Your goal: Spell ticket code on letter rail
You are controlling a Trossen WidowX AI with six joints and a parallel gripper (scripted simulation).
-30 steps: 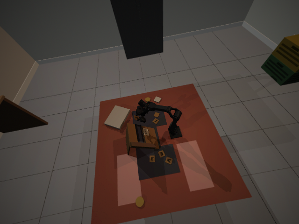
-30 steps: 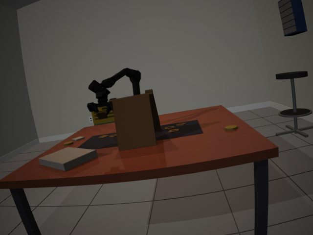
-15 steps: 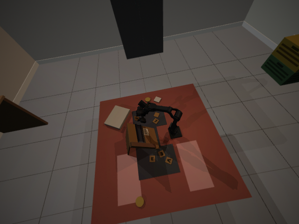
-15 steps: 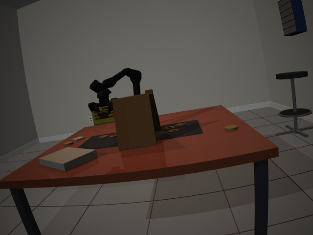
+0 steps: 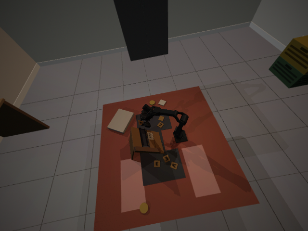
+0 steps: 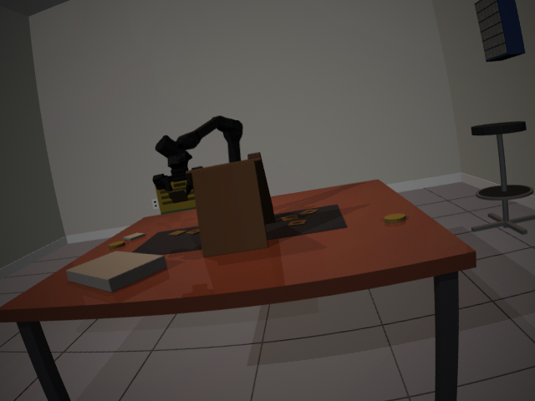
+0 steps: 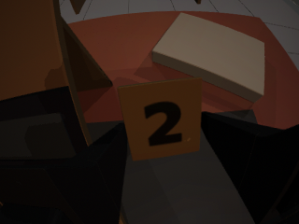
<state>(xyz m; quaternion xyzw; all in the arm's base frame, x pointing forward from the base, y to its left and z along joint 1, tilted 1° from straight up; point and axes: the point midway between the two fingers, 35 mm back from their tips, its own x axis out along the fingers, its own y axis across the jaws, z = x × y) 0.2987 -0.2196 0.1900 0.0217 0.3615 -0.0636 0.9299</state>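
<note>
Claw (image 5: pixel 144 121) (image 6: pixel 175 190) (image 7: pixel 163 123) gripping tile "2" (image 5: pixel 140 122) (image 6: pixel 179 195) (image 7: pixel 161 119) — raised, beside letter-rail board (image 5: pixel 134 139) (image 6: pixel 228 207) (image 7: pixel 28 42)

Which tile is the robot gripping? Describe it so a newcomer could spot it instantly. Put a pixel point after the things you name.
On the red-orange table (image 5: pixel 233 196) (image 6: pixel 345 254), find the slanted wooden board (image 5: pixel 134 141) (image 6: pixel 228 207), then the black arm's tool (image 5: pixel 145 121) (image 6: pixel 175 191) (image 7: pixel 163 123) beside it. Between its fingers is a square orange-brown tile (image 5: pixel 140 122) (image 6: pixel 179 195) (image 7: pixel 133 123). It bears a black "2" and is held up, while its neighbours lie flat on dark mats.
</note>
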